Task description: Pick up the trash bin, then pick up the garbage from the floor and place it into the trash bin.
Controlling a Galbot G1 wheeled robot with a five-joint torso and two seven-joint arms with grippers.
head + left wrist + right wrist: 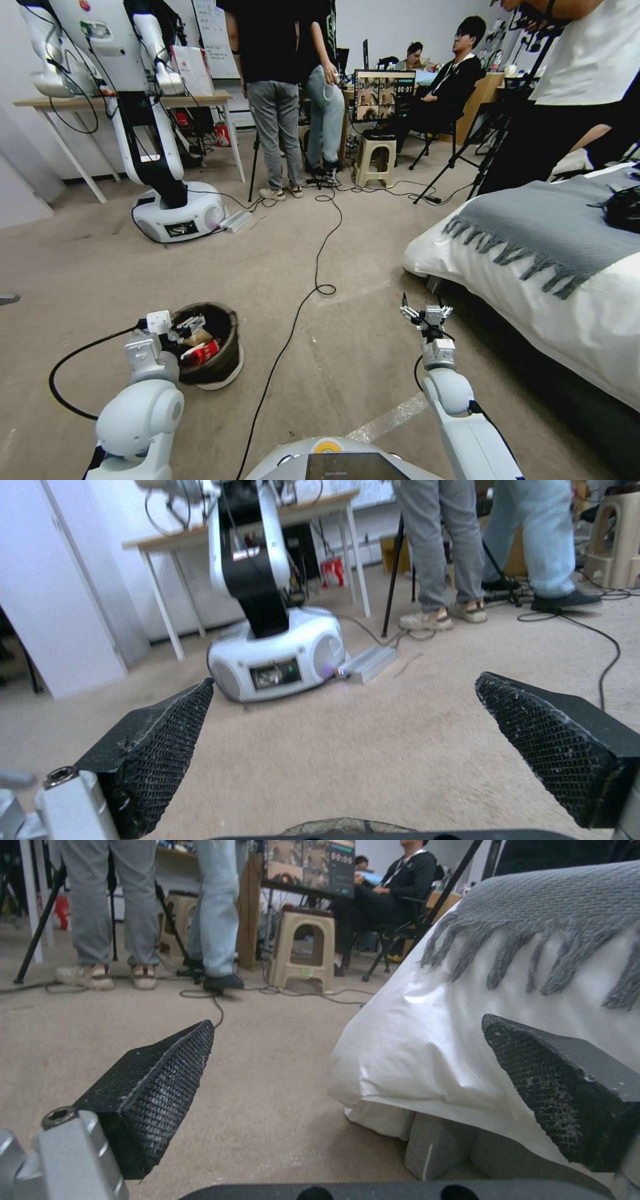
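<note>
— Where's the bin (215, 347)?
— On the floor (100, 267), beside the left claw (189, 327), litter (200, 351) inside.
— Claws?
— Both spread, empty; right claw (427, 313) near the bed (533, 300).

The beige carpeted floor (347, 267) bears the trash bin (223, 367) at near left. A black cable (319, 267) snakes across its middle, and a white-sheeted bed (533, 300) stands at right.

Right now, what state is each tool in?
Left tool: open, holding nothing, over the trash bin's rim.
Right tool: open, empty, low beside the bed.
</note>
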